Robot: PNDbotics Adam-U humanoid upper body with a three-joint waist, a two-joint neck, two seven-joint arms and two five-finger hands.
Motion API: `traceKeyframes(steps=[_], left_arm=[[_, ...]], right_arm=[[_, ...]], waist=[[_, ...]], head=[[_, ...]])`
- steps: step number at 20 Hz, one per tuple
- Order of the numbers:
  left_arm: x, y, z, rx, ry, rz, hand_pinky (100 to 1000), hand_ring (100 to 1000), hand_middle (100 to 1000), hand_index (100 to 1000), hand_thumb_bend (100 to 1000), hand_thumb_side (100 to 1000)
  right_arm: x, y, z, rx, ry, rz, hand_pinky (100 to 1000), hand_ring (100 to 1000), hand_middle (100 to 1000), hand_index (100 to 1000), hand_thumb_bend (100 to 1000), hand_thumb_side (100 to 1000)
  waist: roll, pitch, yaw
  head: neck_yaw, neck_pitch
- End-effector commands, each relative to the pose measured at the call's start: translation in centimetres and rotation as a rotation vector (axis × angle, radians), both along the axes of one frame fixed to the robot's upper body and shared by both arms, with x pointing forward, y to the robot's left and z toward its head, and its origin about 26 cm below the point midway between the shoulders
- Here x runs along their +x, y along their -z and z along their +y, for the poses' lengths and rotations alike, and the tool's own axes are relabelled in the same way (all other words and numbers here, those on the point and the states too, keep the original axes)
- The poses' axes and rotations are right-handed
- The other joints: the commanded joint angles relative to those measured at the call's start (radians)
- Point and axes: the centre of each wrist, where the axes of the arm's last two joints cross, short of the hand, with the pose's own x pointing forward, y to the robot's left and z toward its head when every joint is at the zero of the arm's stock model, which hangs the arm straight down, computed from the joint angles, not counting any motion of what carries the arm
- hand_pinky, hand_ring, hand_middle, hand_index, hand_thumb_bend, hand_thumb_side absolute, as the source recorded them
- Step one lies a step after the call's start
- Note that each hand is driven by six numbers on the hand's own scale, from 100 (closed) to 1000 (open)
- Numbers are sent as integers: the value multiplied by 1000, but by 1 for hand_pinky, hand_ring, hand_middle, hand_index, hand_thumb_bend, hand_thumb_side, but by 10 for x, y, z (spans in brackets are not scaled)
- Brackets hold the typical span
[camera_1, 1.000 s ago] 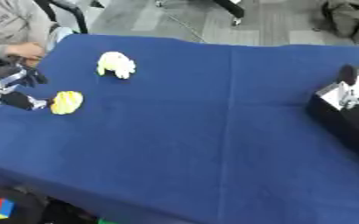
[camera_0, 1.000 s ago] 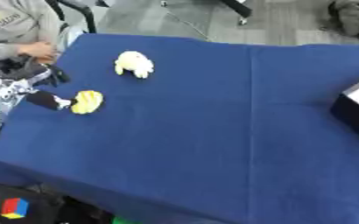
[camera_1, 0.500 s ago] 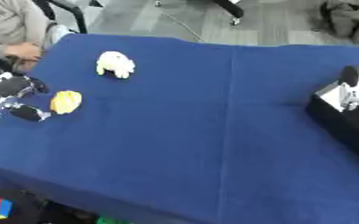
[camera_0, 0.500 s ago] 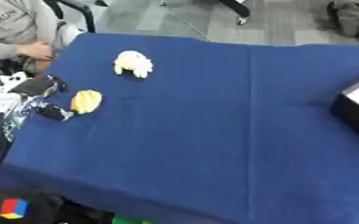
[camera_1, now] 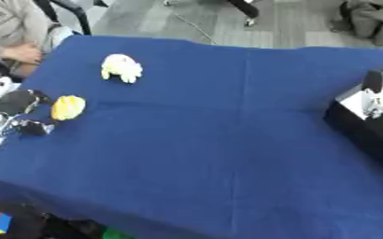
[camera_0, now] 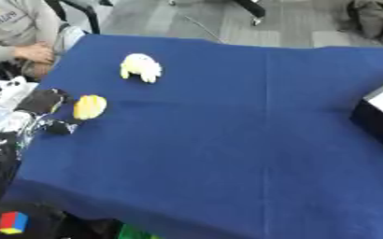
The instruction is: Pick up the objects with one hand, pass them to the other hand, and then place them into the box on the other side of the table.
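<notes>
We take the blue cloth-covered table [camera_0: 227,140] as our landmark. Just past its near left corner, on the floor, lies a small cube with red, blue and yellow faces [camera_0: 11,222]; it has no part in the task.

At the left edge of the table we see our left hand [camera_0: 44,112], black with silver parts; its fingers stand on both sides of a small yellow rounded soft object [camera_0: 89,106], one dark part above and to the left of it, another below it; the fingers look spread around the object and not closed on it, and we cannot say if they touch it. The yellow object lies on the cloth, near the left edge, about halfway up the table.

Farther away, toward the far left corner of the table, lies a pale yellow lumpy plush toy [camera_0: 141,67], well apart from the hand and untouched.

At the right edge of the table stands the black box with a pale inside [camera_1: 366,126]; in the right eye view a dark upright part [camera_1: 374,82] shows above it, possibly our right hand; its fingers we cannot make out.

We judge that the first step is in hand: the pick-up of the yellow object. The next move calls for closing the fingers around it and lifting it; the passing and the placing in the box are not yet done.
</notes>
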Motion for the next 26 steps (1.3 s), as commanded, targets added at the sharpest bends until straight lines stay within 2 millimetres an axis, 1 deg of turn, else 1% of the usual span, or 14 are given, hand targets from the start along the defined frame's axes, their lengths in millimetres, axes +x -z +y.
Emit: traceKeyframes(steps=[1,2,5,8,11,14,20,22,23,26], left_arm=[[2,-13,9,-35,-7,-7,742,633,646,762,242,335],[2,-12,9,-55,-4,8,743,630,642,759,215,330],[2,-10,7,-106,10,42,744,623,631,749,184,325],[2,-7,6,-135,12,53,745,620,627,749,170,321],[3,-12,7,-146,11,26,750,625,639,761,154,308],[4,-24,12,-149,16,-5,758,634,653,775,155,302],[6,-59,27,-158,27,-45,765,638,658,783,149,289],[6,-64,28,-168,36,-34,769,645,664,787,145,319],[6,-65,28,-171,40,-23,771,650,668,790,146,349],[8,-62,25,-174,50,16,775,663,681,798,151,415]], right_arm=[[-1,-8,-3,-4,3,-31,823,835,716,938,100,100],[-1,-8,-3,-4,2,-31,823,835,715,937,100,100],[-1,-8,-3,-1,4,-28,821,834,712,935,100,100],[-1,-7,-4,3,13,-27,820,833,709,932,100,100],[-1,-8,-4,6,21,-29,818,832,707,930,100,100],[-1,-8,-4,6,26,-29,818,831,707,929,100,100],[-1,-7,-5,3,32,-26,818,831,706,928,100,100],[-1,-7,-5,2,32,-24,818,831,706,928,100,100],[-1,-7,-5,2,31,-23,818,831,706,928,100,100],[-1,-7,-5,4,30,-22,817,830,705,928,100,100]], waist=[[-2,-8,-1],[-2,-8,-1],[-2,-8,-1],[-3,-7,-2],[-4,-7,-3],[-4,-8,-2],[-1,-12,2],[-1,-13,3],[-1,-13,3],[-3,-13,2]], head=[[3,-2],[4,-2],[5,-2],[4,-2],[3,-2],[1,-2],[3,-2],[3,-2],[3,-2],[4,-2]])
